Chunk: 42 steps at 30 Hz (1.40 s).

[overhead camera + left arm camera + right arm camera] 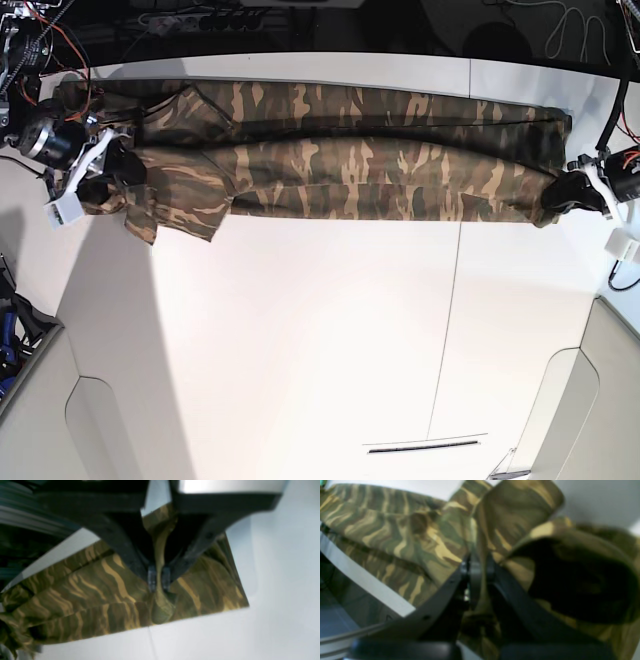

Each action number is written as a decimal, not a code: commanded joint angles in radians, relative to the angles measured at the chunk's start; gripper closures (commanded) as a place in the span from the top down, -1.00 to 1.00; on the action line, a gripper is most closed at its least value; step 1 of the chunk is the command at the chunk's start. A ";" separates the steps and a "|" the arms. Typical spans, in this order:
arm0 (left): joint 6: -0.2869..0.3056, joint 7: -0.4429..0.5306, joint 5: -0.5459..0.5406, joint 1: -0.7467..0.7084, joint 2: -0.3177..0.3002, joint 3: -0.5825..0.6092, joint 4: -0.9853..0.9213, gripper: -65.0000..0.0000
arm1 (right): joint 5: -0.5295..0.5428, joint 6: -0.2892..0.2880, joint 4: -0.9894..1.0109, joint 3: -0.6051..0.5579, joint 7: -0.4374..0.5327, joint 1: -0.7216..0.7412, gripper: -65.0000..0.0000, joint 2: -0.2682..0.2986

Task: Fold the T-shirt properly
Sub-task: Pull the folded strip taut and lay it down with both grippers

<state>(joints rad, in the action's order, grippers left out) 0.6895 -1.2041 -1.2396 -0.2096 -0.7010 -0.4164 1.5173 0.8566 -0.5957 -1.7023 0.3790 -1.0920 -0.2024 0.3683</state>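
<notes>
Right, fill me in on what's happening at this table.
A two-armed robot is partway through folding a soft cloth T-shirt in brown, tan and olive camouflage print. The shirt is stretched into a long band across the far side of the white table. The left end effector is shut on the cloth at one end, and the right end effector is shut on it at the other end, where a sleeve hangs loose. The fold is not finished.
</notes>
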 commanded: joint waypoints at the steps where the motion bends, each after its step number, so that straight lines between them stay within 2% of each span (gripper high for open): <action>1: 0.009 0.018 -0.012 -0.002 -0.024 -0.010 0.013 -1.00 | -0.002 -0.003 -0.016 0.018 0.023 -0.008 -1.00 0.013; 2: 0.009 0.022 -0.011 -0.011 -0.024 -0.010 0.013 -1.00 | -0.027 -0.003 -0.016 0.028 0.033 -0.018 -1.00 0.009; 3: 0.009 0.023 -0.011 -0.018 -0.021 -0.010 0.013 -0.90 | -0.058 -0.002 -0.016 0.037 0.047 -0.029 -1.00 0.002; 6: 0.009 0.021 -0.006 -0.027 0.000 -0.010 0.013 -0.28 | -0.122 0.007 -0.008 0.054 0.082 -0.053 -1.00 -0.016; 7: 0.009 0.022 0.002 -0.026 0.010 -0.010 0.013 -0.11 | -0.142 0.009 -0.005 0.053 0.085 -0.056 -0.92 -0.020; 9: 0.009 0.024 0.002 -0.026 0.030 -0.010 0.013 -0.02 | -0.166 0.017 -0.003 0.053 0.085 -0.062 -0.33 -0.024; 10: 0.009 0.025 0.003 -0.026 0.039 -0.010 0.013 -0.02 | -0.176 0.018 -0.003 0.054 0.082 -0.062 -0.12 -0.025; 11: 0.009 0.026 0.003 -0.026 0.047 -0.010 0.013 -0.02 | -0.182 0.021 -0.003 0.056 0.072 -0.061 -0.01 -0.025; 12: 0.009 0.025 0.003 -0.026 0.053 -0.010 0.013 -0.02 | -0.183 0.021 -0.003 0.060 0.064 -0.061 -0.01 -0.024; 16: 0.009 0.025 0.010 -0.026 0.052 -0.013 0.013 -0.02 | -0.150 0.023 -0.005 0.113 0.050 -0.061 -0.01 -0.025; 18: 0.009 0.025 0.023 -0.026 0.052 -0.022 0.013 -0.02 | -0.093 0.023 -0.012 0.163 0.040 -0.061 -0.01 -0.025; 23: 0.009 0.034 0.047 -0.029 0.053 -0.063 0.013 -0.01 | -0.063 0.019 -0.077 0.293 0.039 -0.061 -0.01 -0.046; 27: 0.009 0.095 0.055 -0.051 0.053 -0.076 0.012 0.19 | -0.048 0.019 -0.149 0.369 0.034 -0.061 -0.01 -0.082; 29: 0.009 0.137 0.074 -0.072 0.054 -0.076 0.012 0.20 | -0.044 0.019 -0.185 0.390 0.047 -0.060 -0.02 -0.104; 31: 0.009 0.174 0.110 -0.088 0.056 -0.076 0.012 0.20 | -0.044 0.019 -0.197 0.391 0.068 -0.052 -0.24 -0.122; 34: 0.009 0.188 0.130 -0.106 0.062 -0.076 0.011 0.20 | -0.046 0.019 -0.192 0.378 0.105 -0.048 -0.93 -0.148; 35: 0.009 0.187 0.130 -0.109 0.066 -0.076 0.011 0.20 | -0.056 0.019 -0.186 0.370 0.114 -0.048 -1.00 -0.154; 38: 0.009 0.187 0.135 -0.109 0.085 -0.076 0.008 0.22 | -0.127 0.012 -0.146 0.335 0.144 -0.048 -1.00 -0.158; 41: 0.009 0.187 0.156 -0.110 0.111 -0.076 0.005 0.47 | -0.171 0.013 -0.084 0.312 0.145 -0.049 -1.00 -0.158; 42: 0.009 0.187 0.174 -0.110 0.121 -0.076 0.005 0.47 | -0.172 0.012 -0.057 0.311 0.147 -0.051 -1.00 -0.158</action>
<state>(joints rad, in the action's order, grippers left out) 0.6895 -1.0313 -1.0473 -0.3233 -0.5594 -0.4839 1.5127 0.6724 -0.5804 -1.7439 0.6849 -0.9691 -0.2546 0.1967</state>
